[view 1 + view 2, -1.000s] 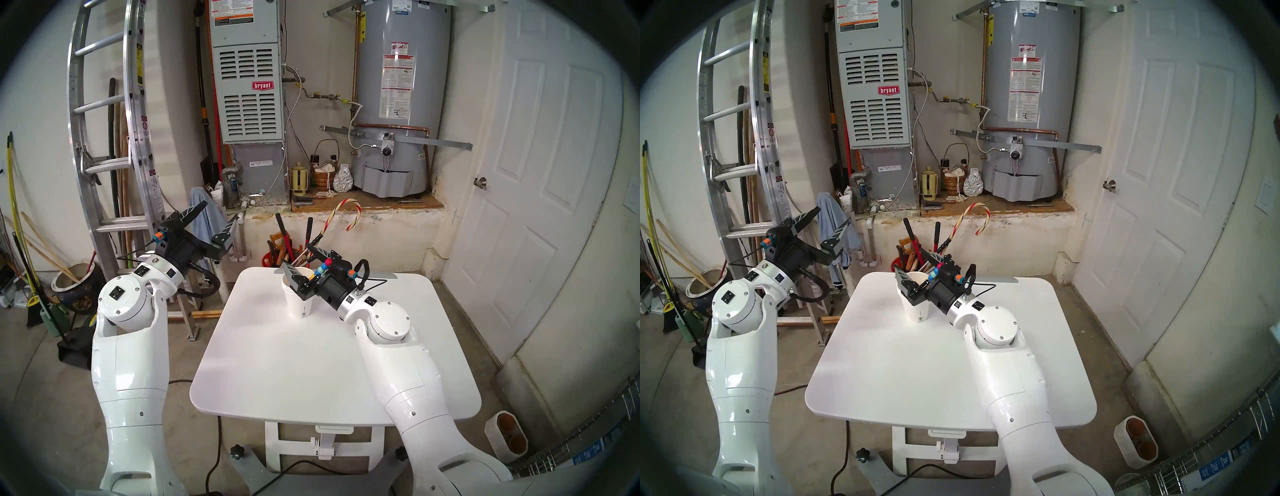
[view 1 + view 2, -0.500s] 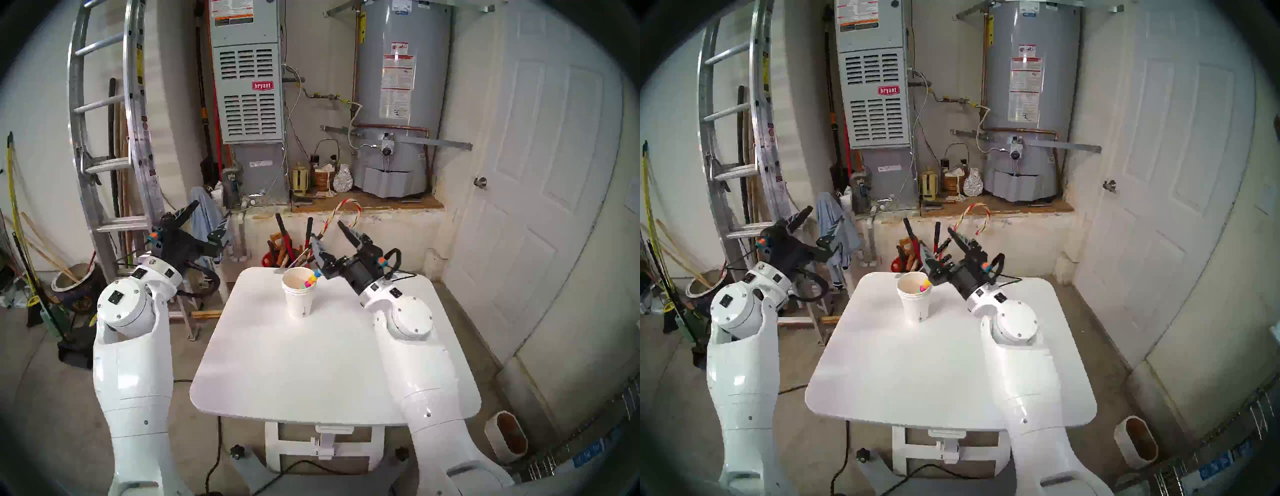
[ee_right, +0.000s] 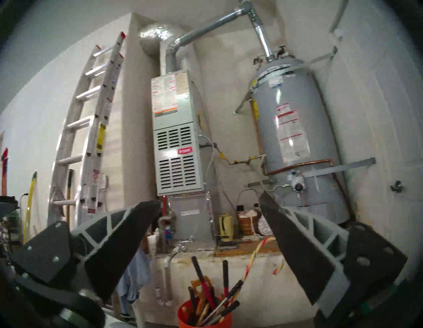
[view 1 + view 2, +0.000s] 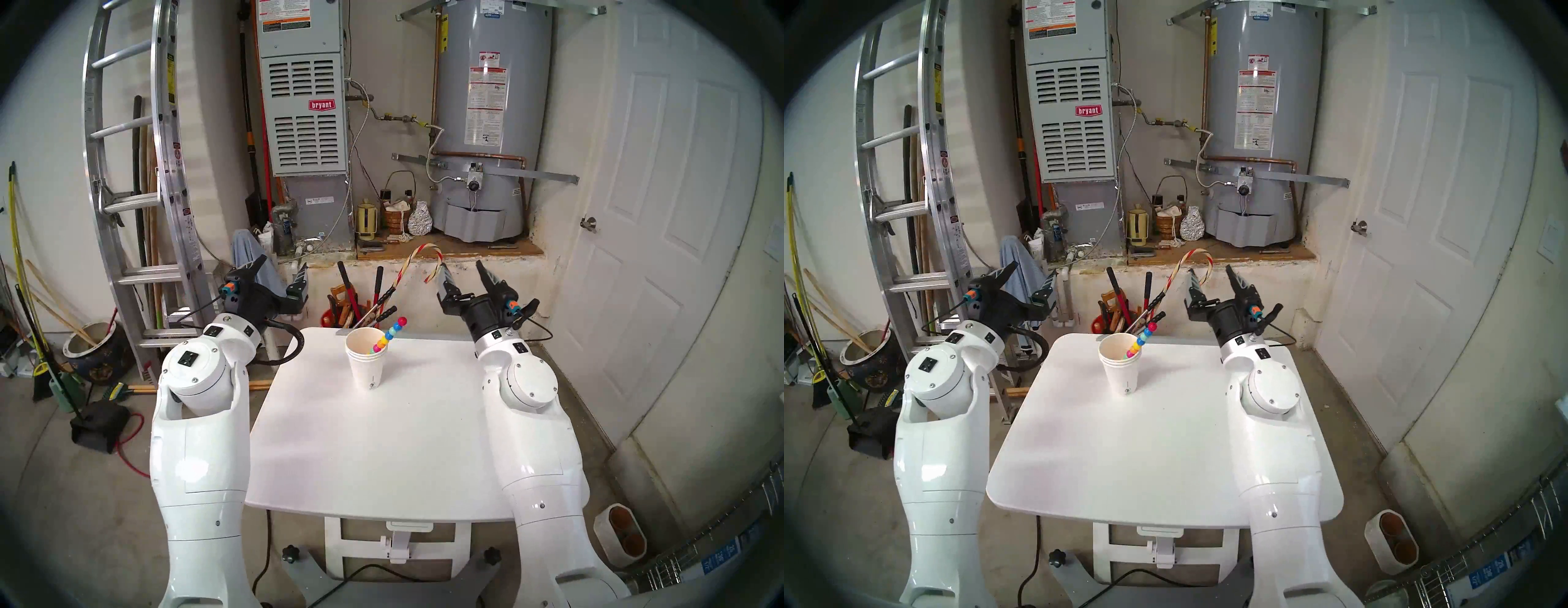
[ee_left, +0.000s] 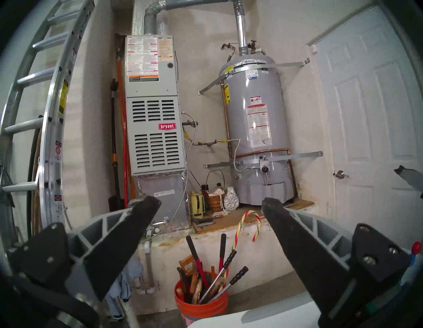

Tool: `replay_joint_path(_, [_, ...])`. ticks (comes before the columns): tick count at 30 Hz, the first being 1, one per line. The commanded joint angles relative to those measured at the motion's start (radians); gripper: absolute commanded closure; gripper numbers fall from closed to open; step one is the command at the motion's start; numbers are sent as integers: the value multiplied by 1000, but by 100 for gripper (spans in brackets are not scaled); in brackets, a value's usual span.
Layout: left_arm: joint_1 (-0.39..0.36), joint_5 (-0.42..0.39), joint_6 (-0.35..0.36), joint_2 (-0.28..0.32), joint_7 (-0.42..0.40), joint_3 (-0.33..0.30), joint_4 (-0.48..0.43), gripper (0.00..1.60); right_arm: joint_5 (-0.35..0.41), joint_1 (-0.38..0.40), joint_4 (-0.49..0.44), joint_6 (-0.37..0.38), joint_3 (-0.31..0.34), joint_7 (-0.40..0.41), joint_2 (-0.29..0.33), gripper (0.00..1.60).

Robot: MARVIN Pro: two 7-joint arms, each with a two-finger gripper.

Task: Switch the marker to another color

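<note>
Your marker [image 4: 388,337] leans in the paper cup [image 4: 365,361] on the desk [image 4: 382,446], its long axis tilting up toward the right tool [image 4: 462,276], which looks nearer than the left tool [image 4: 280,271]; both are spread wide, empty, raised.

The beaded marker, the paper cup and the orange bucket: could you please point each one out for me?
beaded marker [image 4: 393,329]: head left view, on a blue bead above the cup rim.
paper cup [image 4: 367,370]: head left view, on its outer wall.
orange bucket [image 5: 203,309]: left wrist view, on its front wall.
</note>
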Motion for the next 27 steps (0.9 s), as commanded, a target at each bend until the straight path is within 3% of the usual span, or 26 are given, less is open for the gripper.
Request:
replay_joint_path(1, [-46,46,12,-19,74,10,8,0,-20,-6,-69,54,-11,-125,4,0])
replay_joint_path(19, [-43,41,29,4,51,-5,-6,0,-13,-14,-111,136,-97,-481,12,0])
replay_joint_path(27, [-43,44,41,4,40,-9,-10,0,-14,-11,-114,146,-111,-526,12,0])
